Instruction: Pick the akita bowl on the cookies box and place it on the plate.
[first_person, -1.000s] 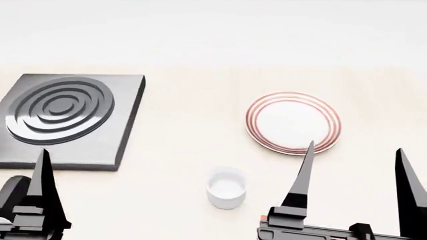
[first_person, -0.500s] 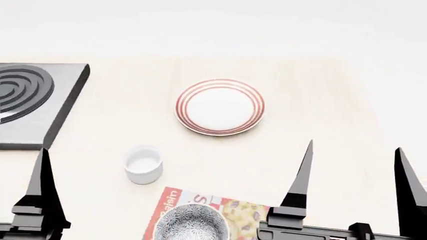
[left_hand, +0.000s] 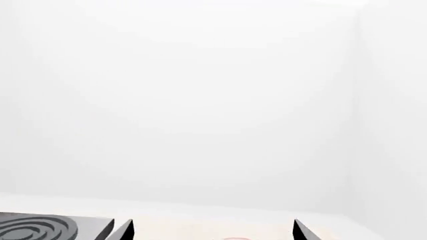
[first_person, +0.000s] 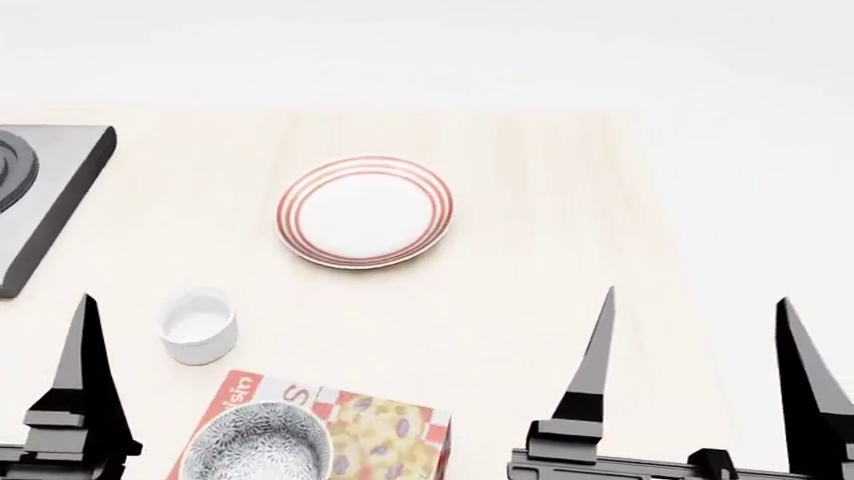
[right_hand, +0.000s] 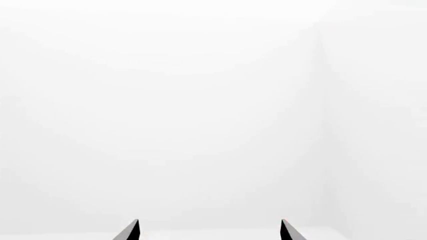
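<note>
Low at the near edge of the head view, the akita bowl (first_person: 256, 442) sits upright on the cookies box (first_person: 387, 440), a red-and-white carton lying flat on the pale wooden table (first_person: 561, 210). The speckled bowl occupies the left part of the carton, and both are partly cut off by the bottom of the frame. Farther back on the table, well apart from the carton, the plate (first_person: 364, 211) rests with its red rings showing and its white centre bare. A small plain white cup (first_person: 198, 324) stands between plate and carton, off to the left and just beside the carton's far corner. At the far left edge, a dark grey stove slab (first_person: 47, 205) with raised rings is only partly in view; the left wrist view catches its corner (left_hand: 47, 227) too.

The right gripper (first_person: 697, 320) is released, its two black pointed fingers spread wide and raised at the lower right of the head view, to the right of the carton and touching nothing. The right wrist view shows the same two tips (right_hand: 209, 230) apart against a blank white wall. Of the left gripper, only one finger (first_person: 83, 390) appears in the head view, left of the bowl, but the left wrist view shows both tips (left_hand: 212, 230) wide apart with nothing between them.
</note>
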